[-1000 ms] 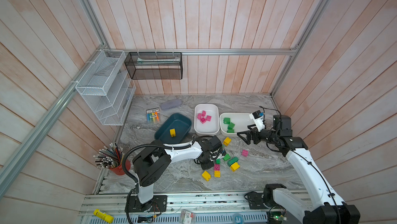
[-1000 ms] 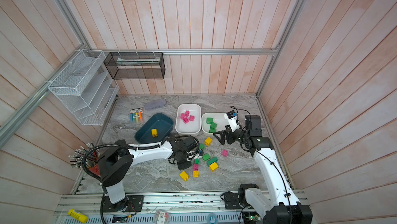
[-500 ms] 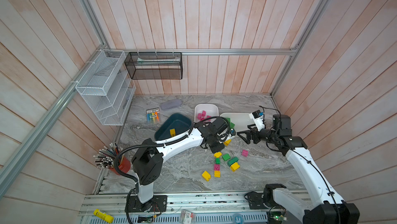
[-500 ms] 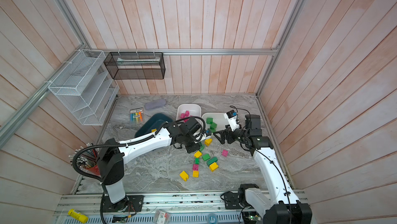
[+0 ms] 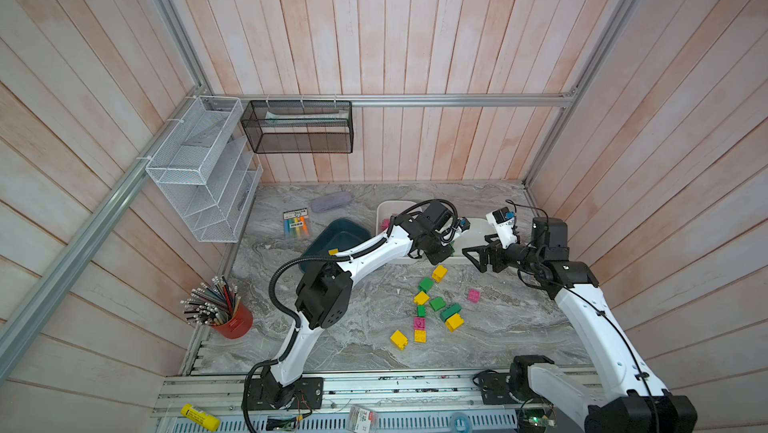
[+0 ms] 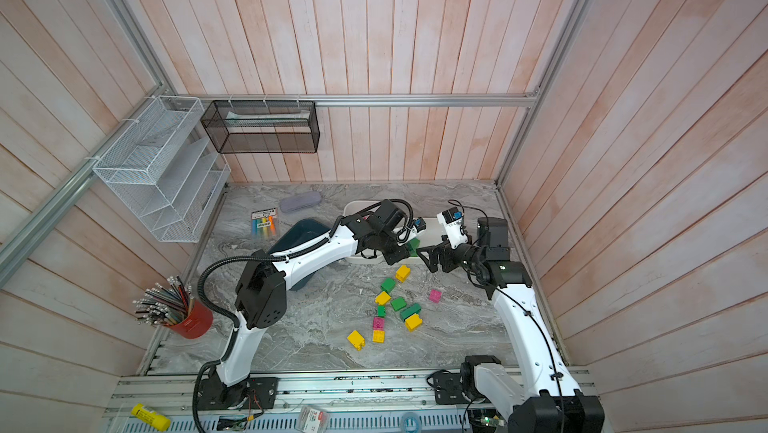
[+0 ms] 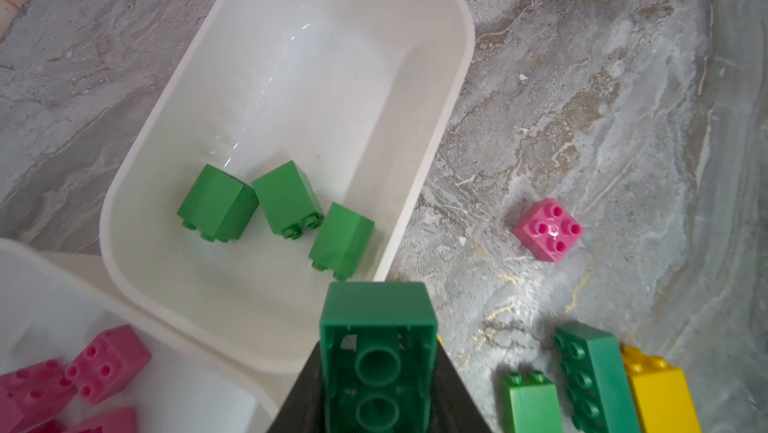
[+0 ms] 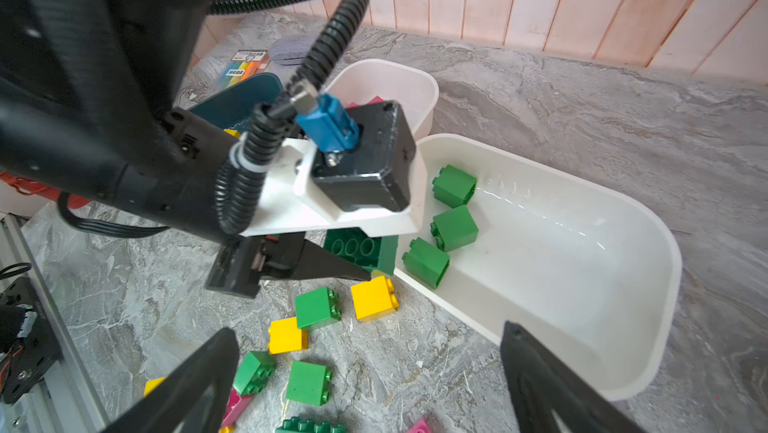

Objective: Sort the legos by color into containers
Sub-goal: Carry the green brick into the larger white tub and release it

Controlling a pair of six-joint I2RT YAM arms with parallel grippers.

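Note:
My left gripper [image 7: 376, 352] is shut on a long dark green lego [image 7: 376, 323], held over the near rim of the white container [image 7: 436, 140] where three green legos [image 7: 286, 198] lie. In both top views it reaches across the middle [image 6: 399, 254]. My right gripper [image 8: 368, 331] hangs open and empty just right of it [image 5: 478, 254], above loose legos. A second white container [image 8: 415, 78] holds pink legos, and the teal container [image 5: 332, 235] has one yellow lego. Yellow [image 5: 439, 273], green [image 5: 425, 284] and pink [image 5: 473, 295] legos lie scattered on the table.
A marker pack [image 5: 296, 223] and a grey oblong case [image 5: 331, 202] lie at the back left. A red cup of pencils [image 5: 232, 321] stands front left. White wire baskets [image 5: 199, 169] and a black mesh basket [image 5: 299, 127] hang on the walls.
My left gripper has risen from the pile of loose legos and swung back and right to the white container's rim, carrying the dark green lego. The right arm has stayed put.

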